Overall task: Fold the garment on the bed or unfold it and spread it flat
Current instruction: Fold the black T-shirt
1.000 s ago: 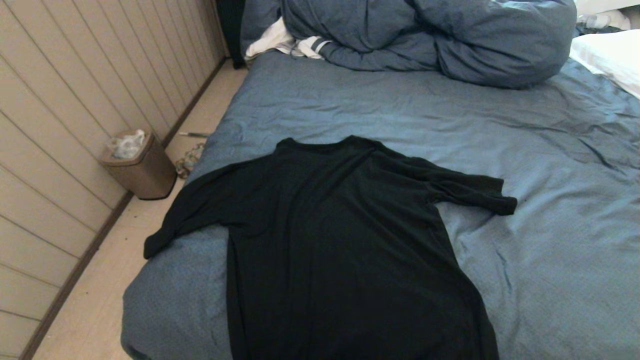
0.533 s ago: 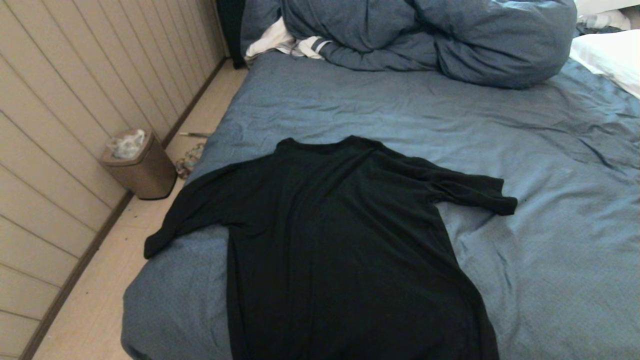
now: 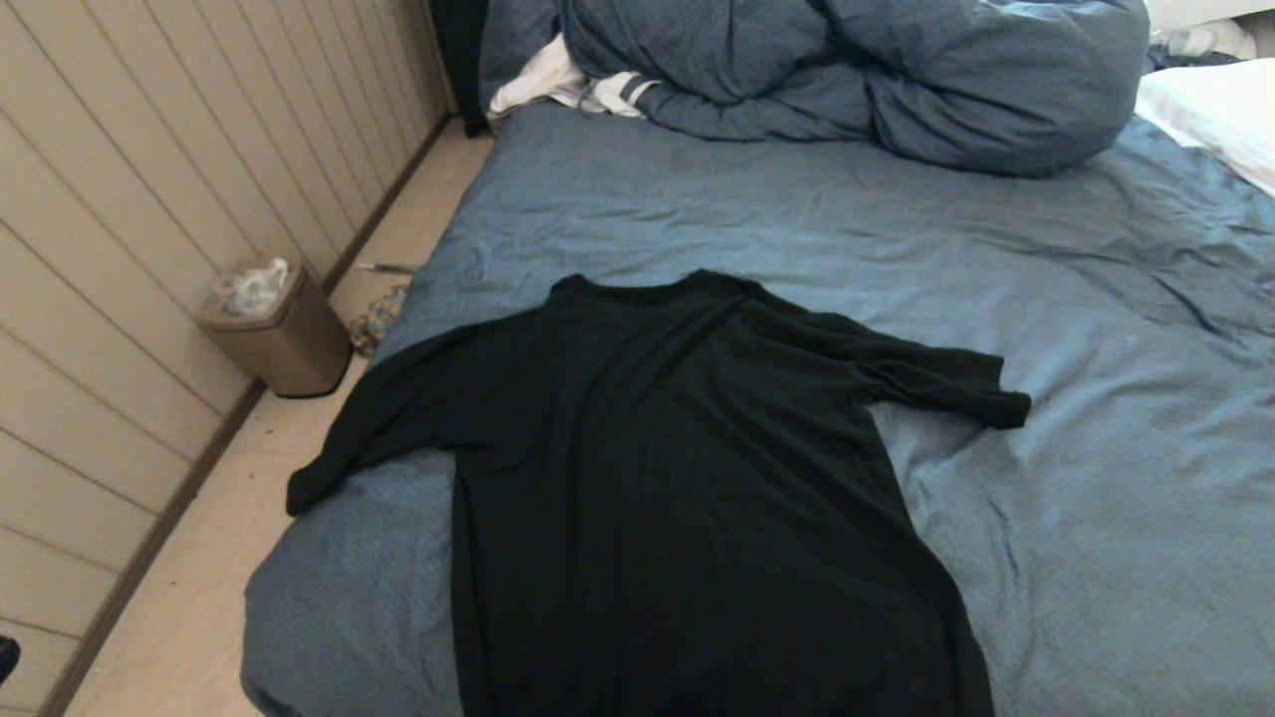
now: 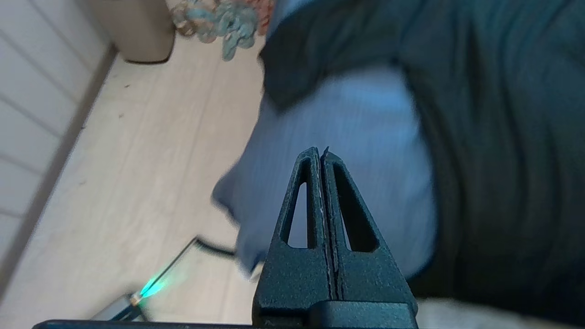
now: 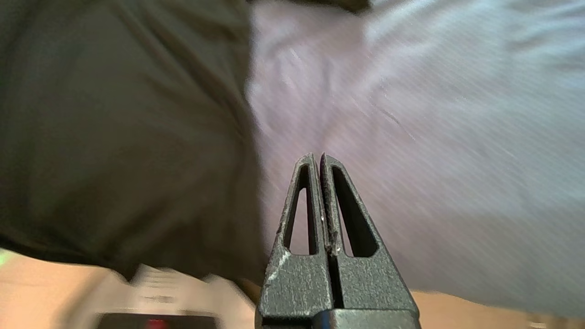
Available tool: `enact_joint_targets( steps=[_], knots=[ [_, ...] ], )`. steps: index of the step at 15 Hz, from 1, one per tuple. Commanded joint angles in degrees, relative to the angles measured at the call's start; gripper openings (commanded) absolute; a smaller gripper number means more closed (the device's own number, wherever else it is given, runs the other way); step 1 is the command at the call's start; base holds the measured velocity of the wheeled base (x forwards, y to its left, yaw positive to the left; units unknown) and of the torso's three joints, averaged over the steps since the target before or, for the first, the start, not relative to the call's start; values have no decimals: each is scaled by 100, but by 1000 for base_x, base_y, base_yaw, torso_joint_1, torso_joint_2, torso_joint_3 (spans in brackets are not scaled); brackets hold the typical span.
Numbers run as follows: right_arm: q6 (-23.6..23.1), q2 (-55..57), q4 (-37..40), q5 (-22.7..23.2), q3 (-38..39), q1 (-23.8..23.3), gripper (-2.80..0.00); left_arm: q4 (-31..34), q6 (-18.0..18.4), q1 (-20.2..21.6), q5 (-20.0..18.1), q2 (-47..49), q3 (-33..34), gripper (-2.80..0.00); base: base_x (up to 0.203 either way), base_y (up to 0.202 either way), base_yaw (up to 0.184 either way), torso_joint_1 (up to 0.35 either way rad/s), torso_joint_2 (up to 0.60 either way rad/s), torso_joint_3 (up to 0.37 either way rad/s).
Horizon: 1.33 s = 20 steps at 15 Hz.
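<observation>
The garment (image 3: 687, 478), a black short-sleeved T-shirt, lies spread on the bed (image 3: 1096, 498) with its plain black side up. Its collar points to the far side and its left sleeve (image 3: 379, 428) hangs over the bed's left edge. My left gripper (image 4: 320, 151) is shut and empty. It hovers over the bed's near left corner, with the garment (image 4: 502, 137) beside it. Shut and empty too, my right gripper (image 5: 318, 156) hovers over blue sheet just right of the garment's body (image 5: 114, 137). In the head view only a dark tip (image 3: 5, 657) shows at the lower left edge.
A bulky blue duvet (image 3: 847, 70) and a white stripe-cuffed cloth (image 3: 578, 85) lie at the bed's far end, with a white pillow (image 3: 1215, 115) at far right. Left of the bed are bare floor (image 3: 199, 597), a brown bin (image 3: 284, 334), a small colourful heap (image 3: 377, 319) and a panelled wall (image 3: 149, 199).
The garment and bed look the same. A dark tip has come into the head view at its lower left edge.
</observation>
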Motion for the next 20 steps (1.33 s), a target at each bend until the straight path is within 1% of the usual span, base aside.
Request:
enact_joint_targets(
  steps=[1, 3, 6, 8, 10, 12, 14, 15, 16, 18, 20],
  knots=[
    [210, 1178, -28, 64, -552, 113, -280, -366, -127, -4, -20, 1418, -561, -280, 0, 0, 0, 0, 0, 0],
    [340, 1833, -56, 127, -1018, 170, -280, -572, -266, -9, -78, 1974, -1214, -280, 0, 0, 0, 0, 0, 0],
    [390, 2309, -68, 203, -1353, 253, -280, -598, -317, -18, -171, 2252, -1409, -280, 0, 0, 0, 0, 0, 0],
    [397, 2684, -64, 276, -1556, 279, -280, -488, -410, -20, -298, 2590, -1711, -280, 0, 0, 0, 0, 0, 0],
    [457, 3312, -42, 351, -1864, 279, -280, -170, -760, -66, -490, 3062, -2299, -280, 0, 0, 0, 0, 0, 0],
    [511, 4144, -29, 376, -2255, 251, -280, 528, -1062, -129, -673, 3683, -3017, -280, 0, 0, 0, 0, 0, 0],
    [630, 5185, -18, 380, -2899, 179, -280, 1091, -1448, -200, -942, 4363, -3754, -280, 0, 0, 0, 0, 0, 0],
    [681, 5742, -8, 388, -3310, 53, -280, 1251, -1653, -218, -1159, 4690, -4087, -280, 0, 0, 0, 0, 0, 0],
    [720, 6277, 29, 398, -3779, -73, -280, 1369, -1785, -227, -1342, 5003, -4348, -280, 0, 0, 0, 0, 0, 0],
    [766, 7120, 240, 510, -4828, -282, -280, 1601, -1890, -242, -1521, 5583, -4861, -280, 0, 0, 0, 0, 0, 0],
    [778, 7723, 680, 747, -5763, -499, -280, 1712, -1974, -255, -1588, 6099, -5275, -280, 0, 0, 0, 0, 0, 0]
  ],
)
